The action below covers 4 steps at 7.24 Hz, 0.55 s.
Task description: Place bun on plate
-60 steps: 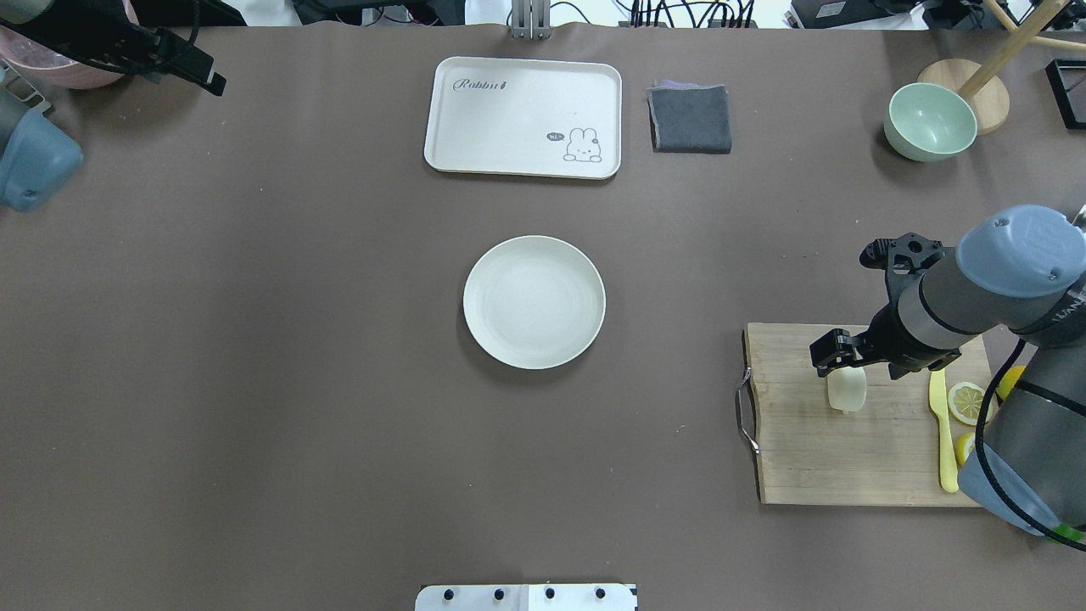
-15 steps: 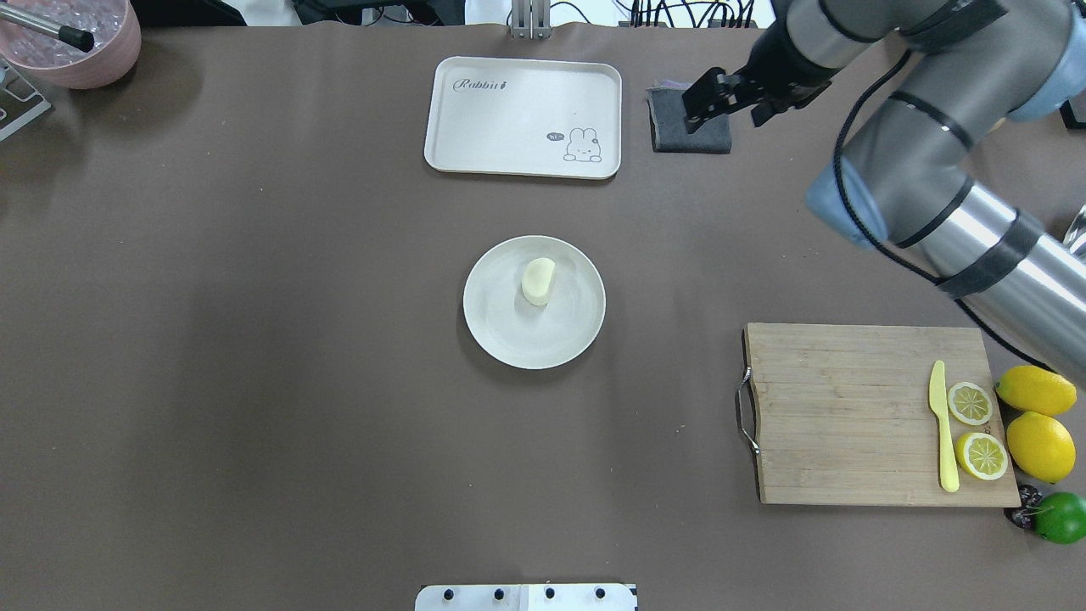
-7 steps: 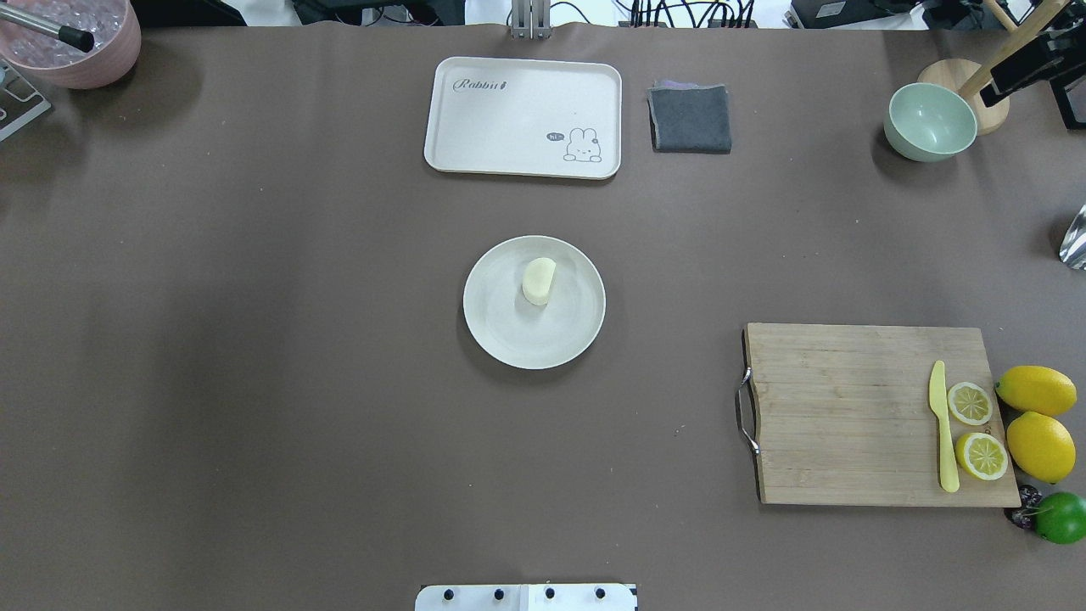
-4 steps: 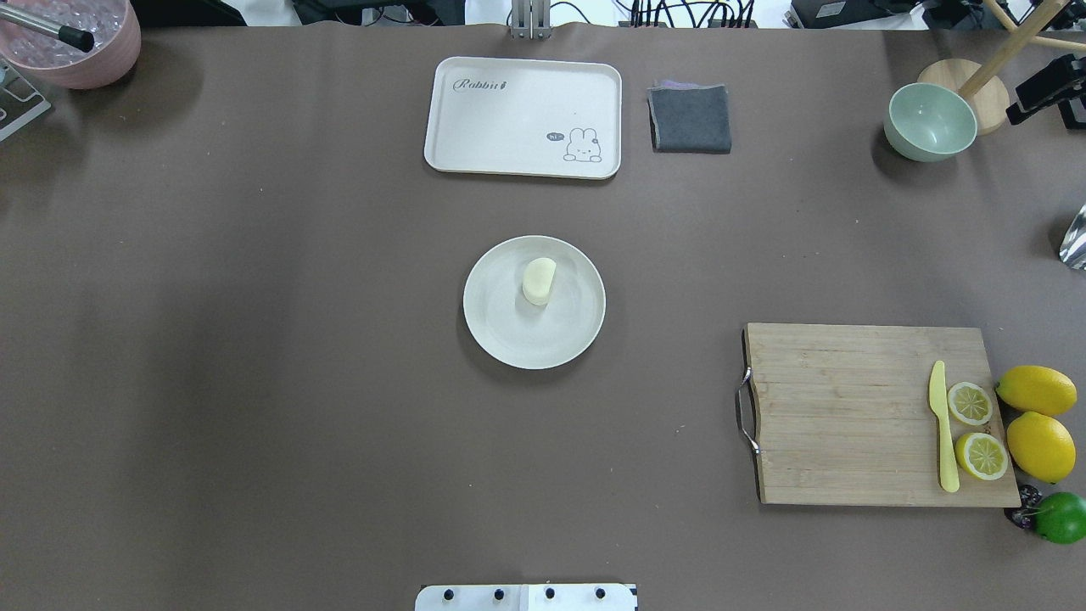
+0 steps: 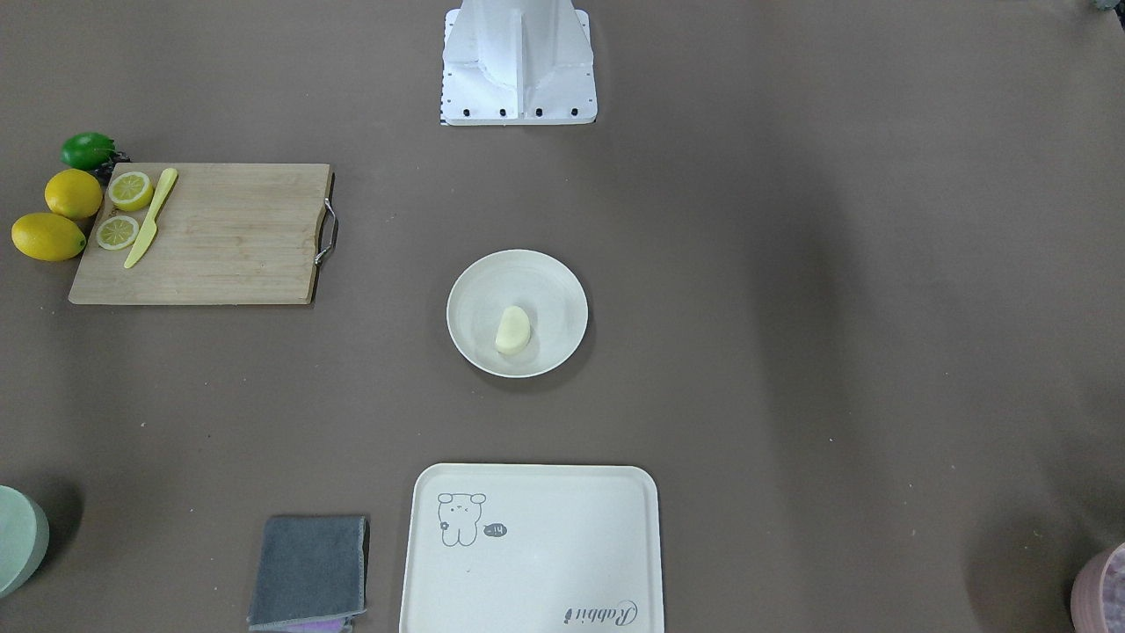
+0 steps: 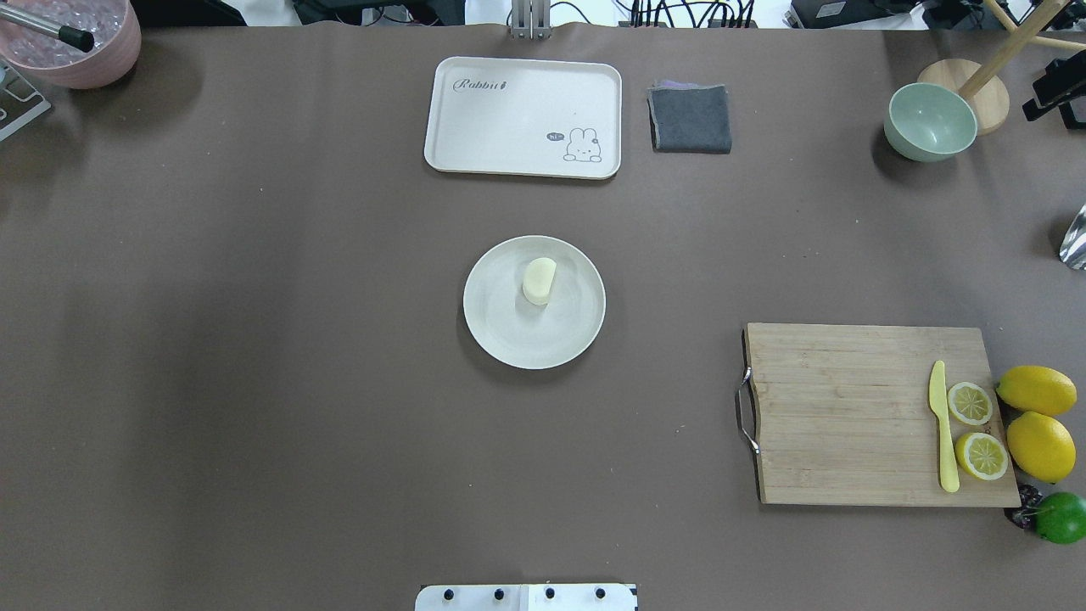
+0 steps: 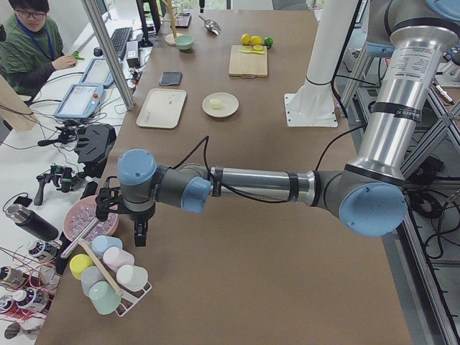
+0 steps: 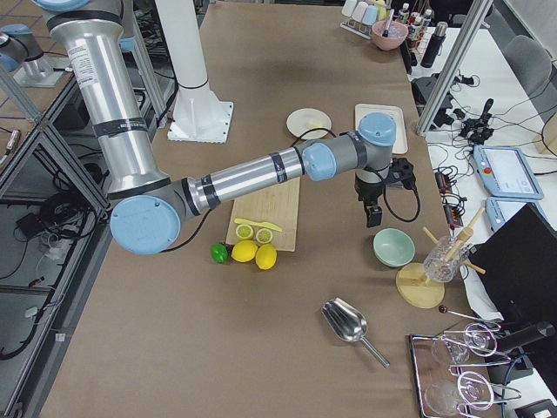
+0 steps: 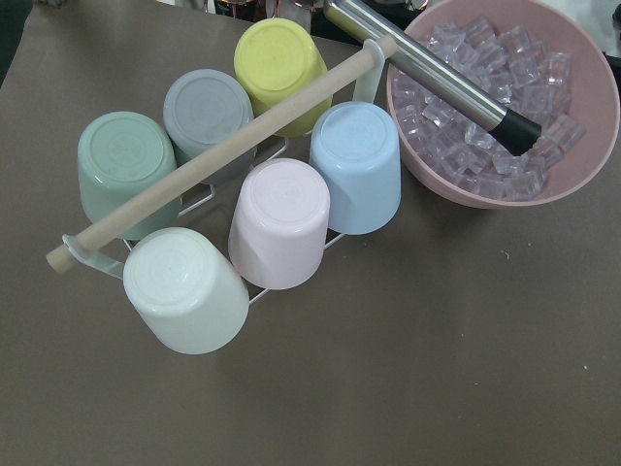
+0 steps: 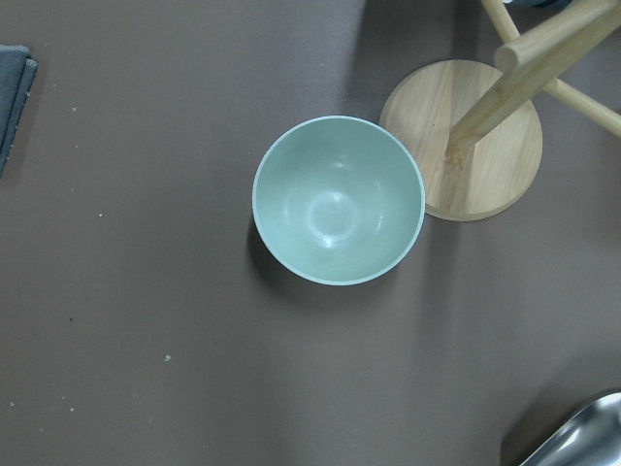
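The bun (image 6: 539, 281) (image 5: 512, 331) lies on the round off-white plate (image 6: 509, 339) (image 5: 554, 290) at mid-table, slightly toward its far side, with nothing touching it. My right gripper (image 8: 372, 214) hangs far off to the right, above the table beside the green bowl (image 8: 392, 246); only a black piece of it shows at the overhead view's right edge (image 6: 1055, 88), and it is open. My left gripper (image 7: 123, 228) hovers at the table's far left end over the cup rack (image 7: 108, 277); it is open too.
Cream tray (image 6: 523, 117) and grey cloth (image 6: 690, 118) lie at the back. The cutting board (image 6: 848, 416) holds a yellow knife (image 6: 942, 428) and lemon slices (image 6: 970, 403), with lemons (image 6: 1037, 390) and a lime (image 6: 1062, 517) beside it. An ice bowl (image 9: 495, 97) stands beside the cups. A person (image 7: 32, 43) sits alongside the table.
The bun went from the cutting board, in my right gripper, to the plate. The right arm then swung away to the far right by the green bowl and barely moved in the last half second.
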{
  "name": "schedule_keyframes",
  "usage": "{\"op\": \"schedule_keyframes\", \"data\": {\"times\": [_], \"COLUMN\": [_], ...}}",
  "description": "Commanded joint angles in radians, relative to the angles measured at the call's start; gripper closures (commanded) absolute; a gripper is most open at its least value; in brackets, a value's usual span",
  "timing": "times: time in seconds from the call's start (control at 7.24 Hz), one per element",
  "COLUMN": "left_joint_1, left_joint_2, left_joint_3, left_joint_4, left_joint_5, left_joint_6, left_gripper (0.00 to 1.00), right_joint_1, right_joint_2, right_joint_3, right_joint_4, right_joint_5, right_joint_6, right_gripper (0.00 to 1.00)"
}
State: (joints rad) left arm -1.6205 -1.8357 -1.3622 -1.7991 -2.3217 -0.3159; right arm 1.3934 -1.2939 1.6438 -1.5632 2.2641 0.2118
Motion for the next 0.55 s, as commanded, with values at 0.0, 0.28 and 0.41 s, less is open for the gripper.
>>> {"op": "schedule_keyframes", "data": {"times": [0.0, 0.28, 0.41], "left_joint_1": [0.002, 0.007, 0.013], "left_joint_2": [-0.007, -0.010, -0.017], "left_joint_3": [0.000, 0.005, -0.006], "left_joint_4": [0.004, 0.006, 0.039], "left_joint_5": [-0.001, -0.045, -0.076], "left_joint_6": [0.017, 0.023, 0.018], "left_gripper": [0.02, 0.02, 0.02], "right_joint_1": [0.006, 0.003, 0.003], "right_joint_2": [-0.002, 0.043, 0.057], "right_joint_3": [-0.007, -0.073, -0.088], "right_joint_4": [0.000, 0.000, -0.001], "right_joint_5": [0.000, 0.000, 0.000], "right_joint_6": [0.009, 0.009, 0.009], "right_gripper": [0.00, 0.00, 0.00]}}
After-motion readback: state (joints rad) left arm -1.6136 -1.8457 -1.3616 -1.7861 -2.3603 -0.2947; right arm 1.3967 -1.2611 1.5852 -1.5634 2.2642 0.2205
